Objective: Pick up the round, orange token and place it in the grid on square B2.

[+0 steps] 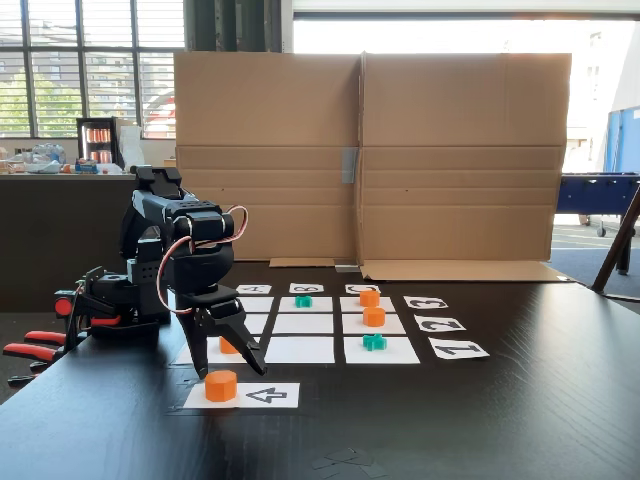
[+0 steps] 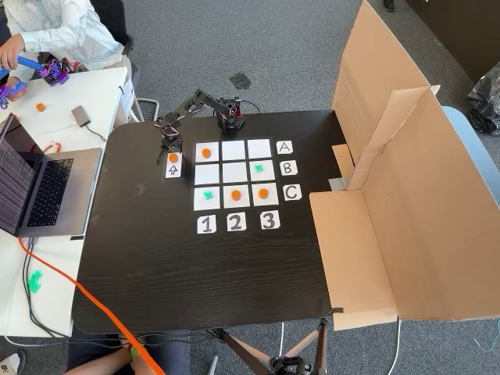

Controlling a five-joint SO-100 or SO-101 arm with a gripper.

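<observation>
Claw: here it is, the claw (image 1: 226, 372) pointing down with both black fingers spread wide, gripping nothing; in the top-down fixed view the claw (image 2: 170, 150) sits at the left edge of the grid.
Token: the round, orange token (image 1: 221, 385) sits on the white arrow card (image 1: 243, 395), right below the spread fingertips and framed between them. Whether a tip touches it, I can't tell. From above, the round, orange token (image 2: 173, 157) lies on the card's upper end, arrow (image 2: 173, 169) drawn just beneath it.
Arm: the black arm (image 1: 185, 255) folds over from its base at the worktop's left in the front fixed view, red and white wires looping off the wrist.
Grid: the grid (image 2: 235, 173) lies just right of the arrow card from above, with cards A, B, C to the right and 1, 2, 3 below.
Square B2: the centre cell, square B2 (image 2: 234, 173), is bare white paper.
Other pieces: orange tokens on A1 (image 2: 206, 153), C2 (image 2: 235, 194) and C3 (image 2: 263, 192); green crosses on B3 (image 2: 258, 168) and C1 (image 2: 208, 194).
Worktop: a dark worktop (image 2: 203, 273), with a folded cardboard screen (image 1: 370, 160) standing behind the grid.
Surroundings: a laptop (image 2: 39, 187) on the white desk to the left from above, and a person's sleeve (image 2: 58, 27) in the top corner.
</observation>
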